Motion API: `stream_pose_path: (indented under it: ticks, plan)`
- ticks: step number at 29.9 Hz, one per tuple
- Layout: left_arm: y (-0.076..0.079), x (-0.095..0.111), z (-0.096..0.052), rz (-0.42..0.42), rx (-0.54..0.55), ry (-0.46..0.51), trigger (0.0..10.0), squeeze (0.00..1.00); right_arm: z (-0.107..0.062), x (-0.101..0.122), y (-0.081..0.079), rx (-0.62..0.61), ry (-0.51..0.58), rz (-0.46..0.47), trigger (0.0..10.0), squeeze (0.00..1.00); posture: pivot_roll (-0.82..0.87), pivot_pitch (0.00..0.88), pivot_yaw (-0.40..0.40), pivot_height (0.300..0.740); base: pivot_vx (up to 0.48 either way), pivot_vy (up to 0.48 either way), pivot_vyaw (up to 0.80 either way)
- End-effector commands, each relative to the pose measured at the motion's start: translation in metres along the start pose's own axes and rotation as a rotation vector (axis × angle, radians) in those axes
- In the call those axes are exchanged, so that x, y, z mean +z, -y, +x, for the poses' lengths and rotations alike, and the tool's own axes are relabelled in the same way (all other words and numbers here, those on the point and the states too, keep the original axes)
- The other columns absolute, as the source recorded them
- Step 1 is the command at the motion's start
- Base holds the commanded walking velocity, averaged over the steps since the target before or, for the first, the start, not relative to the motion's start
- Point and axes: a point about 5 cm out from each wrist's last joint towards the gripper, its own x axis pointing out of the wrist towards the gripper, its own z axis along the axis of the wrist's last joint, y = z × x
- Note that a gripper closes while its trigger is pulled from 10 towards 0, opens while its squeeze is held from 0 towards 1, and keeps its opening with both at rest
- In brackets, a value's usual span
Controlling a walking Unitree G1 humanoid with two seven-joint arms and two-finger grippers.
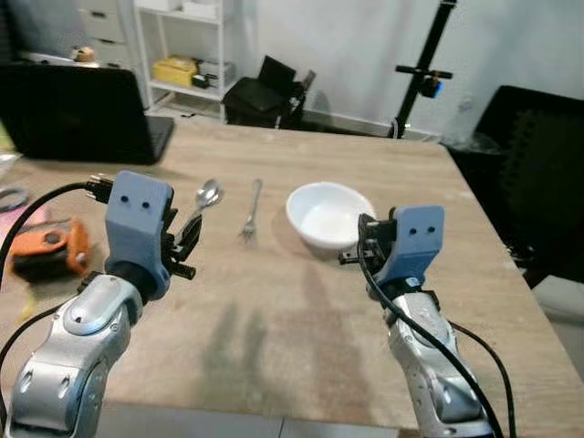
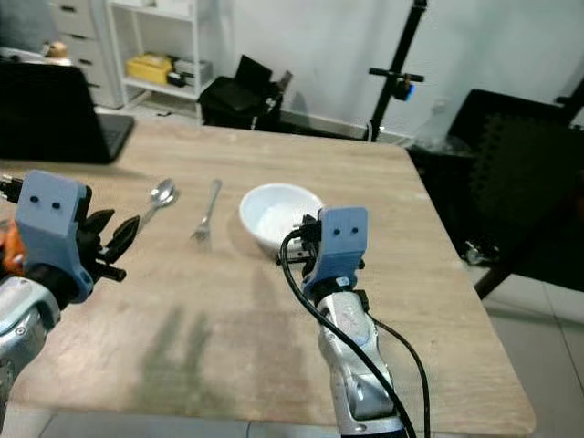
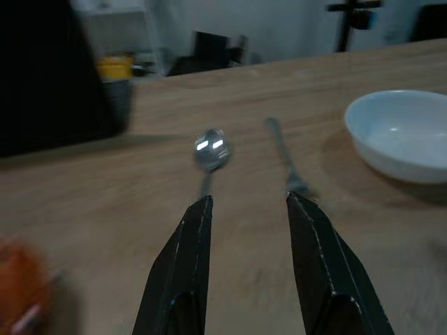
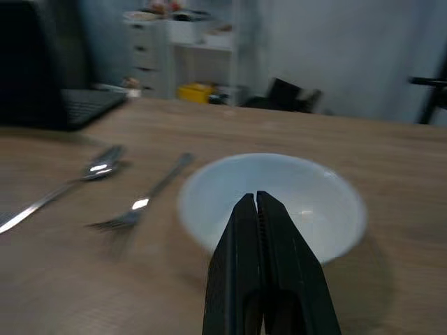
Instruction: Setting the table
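Left gripper [image 3: 244, 202] fingers parted, empty, near spoon [image 3: 209, 150]; right gripper [image 4: 257, 202] fingers closed, empty, before bowl [image 4: 279, 192].

Soft, even indoor light fills the head views, which are fairly sharp. Two faint arm shadows fall on the table [image 1: 274, 338] at lower centre. The spoon [image 3: 210, 148] bowl carries a small bright glare. Both wrist views are softer, the background blurred, and an orange object [image 3: 17, 289] at lower left is smeared.
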Motion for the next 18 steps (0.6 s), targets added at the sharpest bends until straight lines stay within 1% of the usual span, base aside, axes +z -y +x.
stream_pose_path:
  ticks: [1, 9, 18]
  plan:
    - [0.0003, -0.0052, -0.0017, -0.006, -0.004, -0.023, 10.0, 0.0, -0.0025, -0.0048, 0.0023, -0.008, -0.02, -0.002, 10.0, 0.0, 0.09, 0.145, -0.008, 0.74, -0.45, 0.0, 0.0]
    - [0.0005, -0.0062, -0.0018, -0.009, -0.001, -0.026, 10.0, 0.0, -0.0026, -0.0047, 0.0029, -0.008, -0.021, -0.003, 10.0, 0.0, 0.09, 0.147, -0.009, 0.74, -0.403, 0.0, 0.0]
    - [0.0013, -0.0075, -0.0018, -0.006, 0.004, -0.032, 10.0, 0.0, -0.0026, -0.0047, 0.0029, -0.007, -0.021, -0.004, 10.0, 0.0, 0.09, 0.15, -0.01, 0.74, 0.0, 0.0, 0.0]
